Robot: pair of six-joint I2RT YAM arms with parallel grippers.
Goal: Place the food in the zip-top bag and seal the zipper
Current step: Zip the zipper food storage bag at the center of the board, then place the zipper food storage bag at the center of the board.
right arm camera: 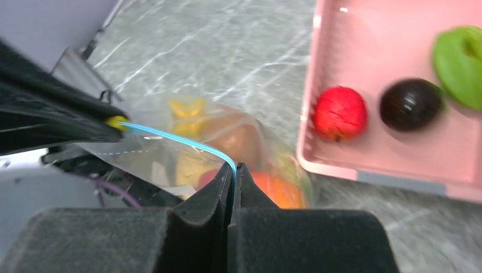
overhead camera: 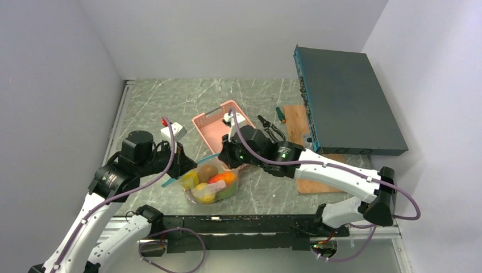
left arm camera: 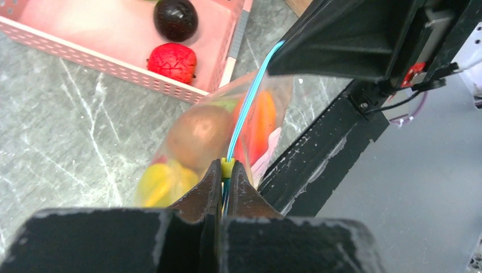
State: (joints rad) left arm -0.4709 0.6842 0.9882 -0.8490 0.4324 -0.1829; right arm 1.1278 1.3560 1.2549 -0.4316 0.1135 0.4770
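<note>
The zip-top bag (overhead camera: 211, 185) hangs from my grippers over the table near the front edge with several food pieces inside: brown (left arm camera: 199, 133), yellow (left arm camera: 159, 182) and orange (left arm camera: 264, 119). Its teal zipper (left arm camera: 244, 111) runs taut between both grippers. My left gripper (left arm camera: 227, 170) is shut on the zipper at the yellow slider (left arm camera: 227, 167). My right gripper (right arm camera: 235, 170) is shut on the zipper's (right arm camera: 182, 141) other end. In the top view the left gripper (overhead camera: 185, 162) is left of the bag and the right gripper (overhead camera: 226, 157) just behind it. Red (right arm camera: 339, 112), dark purple (right arm camera: 410, 104) and green (right arm camera: 460, 57) food pieces lie in the pink basket.
The pink basket (overhead camera: 206, 126) stands just behind the bag. A dark flat box (overhead camera: 347, 99) leans at the back right over a wooden board (overhead camera: 295, 133). Small tools (overhead camera: 271, 122) lie beside the basket. A black rail (overhead camera: 239, 224) runs along the near edge.
</note>
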